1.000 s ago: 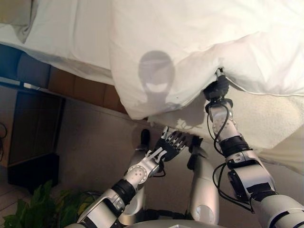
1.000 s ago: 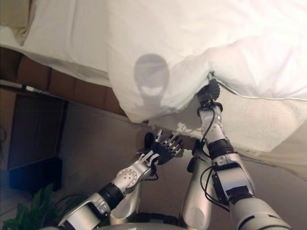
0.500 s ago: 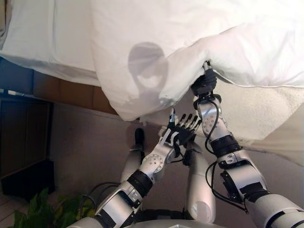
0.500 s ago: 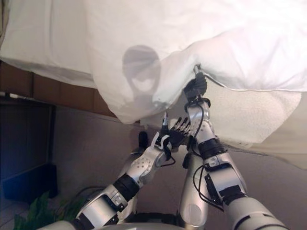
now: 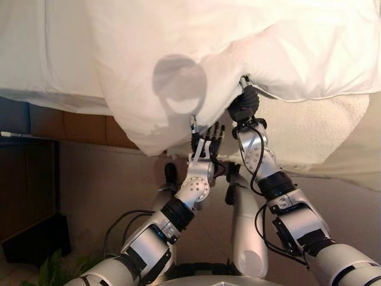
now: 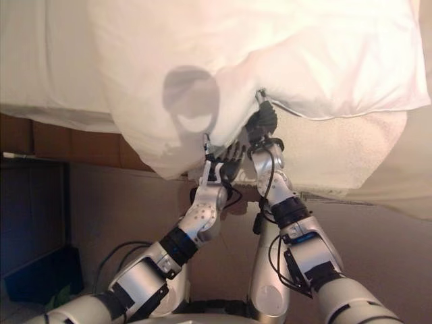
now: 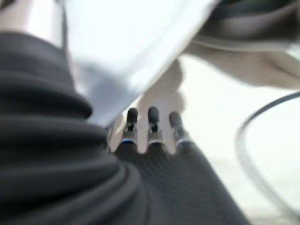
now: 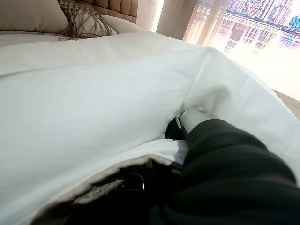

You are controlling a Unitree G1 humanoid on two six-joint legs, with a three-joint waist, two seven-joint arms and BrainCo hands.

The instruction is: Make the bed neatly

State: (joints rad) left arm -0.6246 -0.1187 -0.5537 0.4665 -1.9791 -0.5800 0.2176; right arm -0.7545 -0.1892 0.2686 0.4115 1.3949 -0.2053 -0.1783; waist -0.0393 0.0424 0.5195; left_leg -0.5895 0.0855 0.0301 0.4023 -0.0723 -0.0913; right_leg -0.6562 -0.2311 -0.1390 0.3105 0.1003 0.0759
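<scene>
A white duvet (image 5: 196,53) hangs over the side of the bed, its corner drooping toward the floor. My right hand (image 5: 243,106) is raised into a puckered fold at the duvet's edge and is shut on the cloth; in the right wrist view the duvet (image 8: 93,93) gathers around the hand (image 8: 220,159). My left hand (image 5: 202,142) is open with straight fingers, just left of the right hand, touching the duvet's hanging lower edge. In the left wrist view its fingertips (image 7: 150,123) rest against white cloth (image 7: 126,42).
A beige textured cover (image 5: 315,128) lies on the mattress under the duvet at the right. The brown padded bed base (image 5: 71,125) runs along the left, with a dark cabinet (image 5: 27,196) and a plant (image 5: 47,268) below it. A fringed pillow (image 8: 79,21) lies by the headboard.
My left hand has moved over to the duvet's lower edge beside the right hand. The right hand keeps its hold. The camera has shifted.
</scene>
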